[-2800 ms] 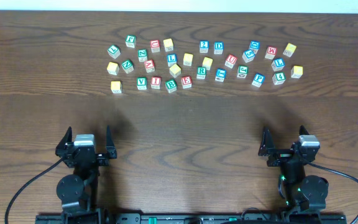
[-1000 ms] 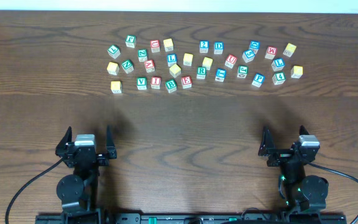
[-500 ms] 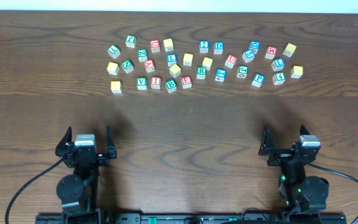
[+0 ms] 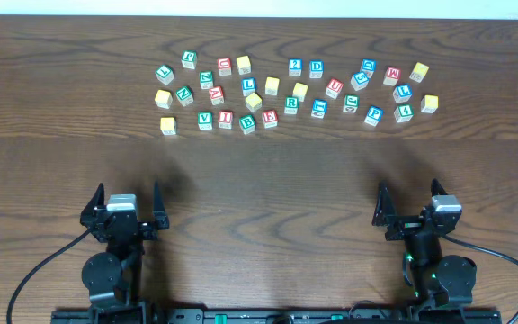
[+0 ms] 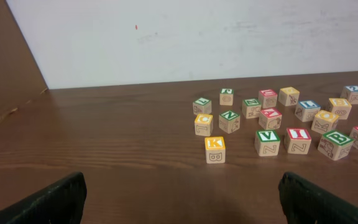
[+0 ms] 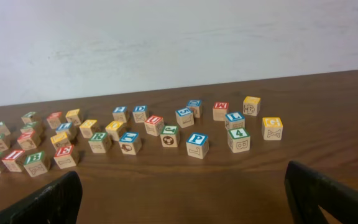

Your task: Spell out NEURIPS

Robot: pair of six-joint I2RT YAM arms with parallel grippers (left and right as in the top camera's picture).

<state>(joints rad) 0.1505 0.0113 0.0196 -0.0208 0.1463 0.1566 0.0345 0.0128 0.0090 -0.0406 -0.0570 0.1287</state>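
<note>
NEURIPS cubes lie scattered among other cubes; left tool and right tool apart.

Bright, even lighting; faint soft shadows on the table; slight sheen; focus sharp throughout.

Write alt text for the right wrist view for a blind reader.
Small wooden letter cubes lie scattered across a dark wooden table, a white wall behind. A blue P cube sits near the middle, a green 4 cube to its right. The black fingers of the right gripper frame the bottom corners, open and empty.
</note>
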